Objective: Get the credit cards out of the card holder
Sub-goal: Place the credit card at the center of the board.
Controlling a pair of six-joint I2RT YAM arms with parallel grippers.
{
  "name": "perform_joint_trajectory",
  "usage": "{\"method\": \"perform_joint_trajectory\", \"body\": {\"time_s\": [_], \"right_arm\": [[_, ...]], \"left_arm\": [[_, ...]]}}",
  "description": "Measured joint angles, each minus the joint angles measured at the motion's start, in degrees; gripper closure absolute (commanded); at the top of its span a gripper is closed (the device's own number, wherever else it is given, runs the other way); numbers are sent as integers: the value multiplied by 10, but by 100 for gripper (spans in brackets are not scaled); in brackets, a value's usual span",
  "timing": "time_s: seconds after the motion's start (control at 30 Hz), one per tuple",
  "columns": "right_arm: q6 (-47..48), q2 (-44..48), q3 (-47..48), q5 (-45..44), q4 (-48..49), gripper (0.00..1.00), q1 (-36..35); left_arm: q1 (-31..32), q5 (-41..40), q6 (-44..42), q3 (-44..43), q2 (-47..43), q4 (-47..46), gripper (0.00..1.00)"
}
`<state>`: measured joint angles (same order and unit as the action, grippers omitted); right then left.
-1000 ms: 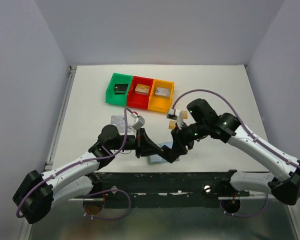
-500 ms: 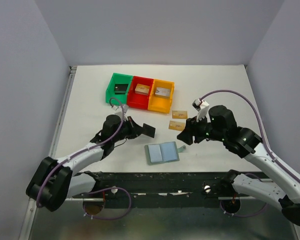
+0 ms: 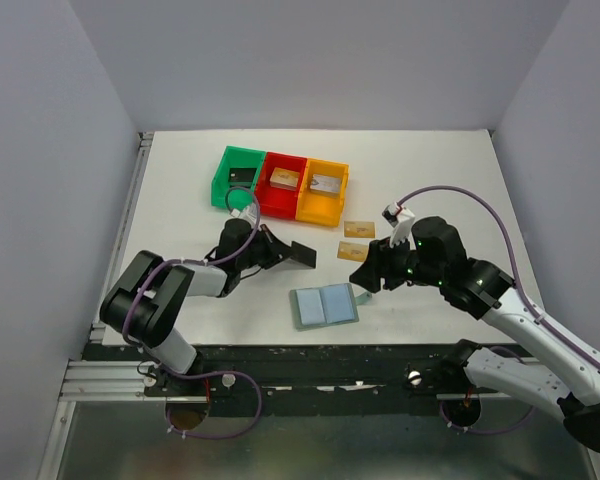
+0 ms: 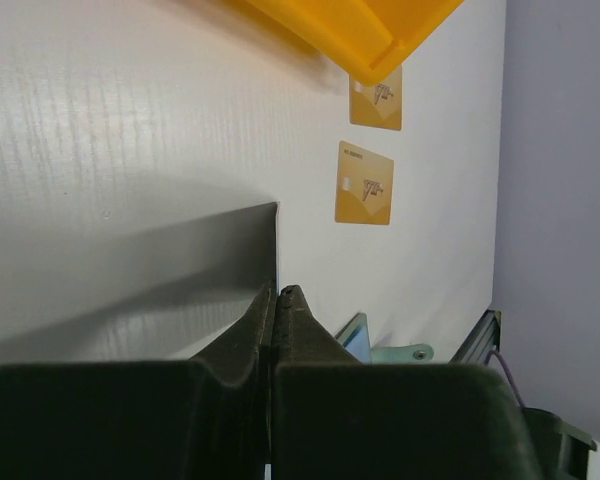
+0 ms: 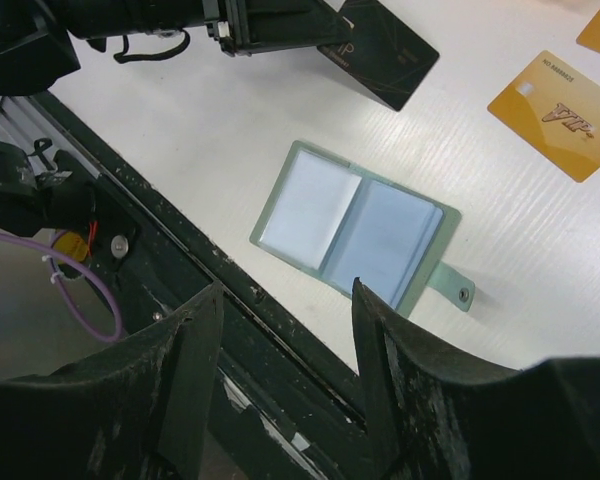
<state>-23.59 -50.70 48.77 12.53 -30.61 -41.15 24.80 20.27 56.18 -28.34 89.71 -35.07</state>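
Grey walls stand around a white tabletop (image 3: 180,200). Three bins (image 3: 280,182) sit in a row on the far side, one green, one red and one orange.

The holder (image 3: 324,305) lies open and flat close to the near edge, in the middle. Its two pale pockets look empty, but I cannot tell for sure. Two gold cards (image 3: 352,250) lie side by side on the tabletop, just past the holder and apart from it.

The left pincer (image 4: 276,300) is squeezed tight on the edge of a black card (image 3: 302,254). This card is left of the gold cards and just past the holder's left half. It sits low, and I cannot tell if it touches the tabletop.

The right pincer (image 5: 288,300) hangs over the holder's right side with its two fingers apart and nothing in them.

I think the step now is to put the black card down. To do it well, the left arm should bring the card down flat, let go gently, then lift straight up so the card does not slide. It should land away from the gold cards. The right arm should wait out of the way.
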Motion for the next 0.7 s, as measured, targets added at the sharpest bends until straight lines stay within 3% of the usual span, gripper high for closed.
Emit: {"method": "perform_joint_trajectory", "body": {"time_s": [0.23,0.4,0.67,0.7], "right_arm": [[0,1,-10,5,10,38,0],[0,1,-13,6,11,38,0],[1,-2,-14,6,10,37,0],[1,-3,-14,5,10,37,0]], "left_arm": [[-7,35,30,-7,65,-80,87],[-19,50,43,-9,86,-103,63],[-32,60,23,-9,77,-77,44],[-34,60,21,-9,72,-74,36]]}}
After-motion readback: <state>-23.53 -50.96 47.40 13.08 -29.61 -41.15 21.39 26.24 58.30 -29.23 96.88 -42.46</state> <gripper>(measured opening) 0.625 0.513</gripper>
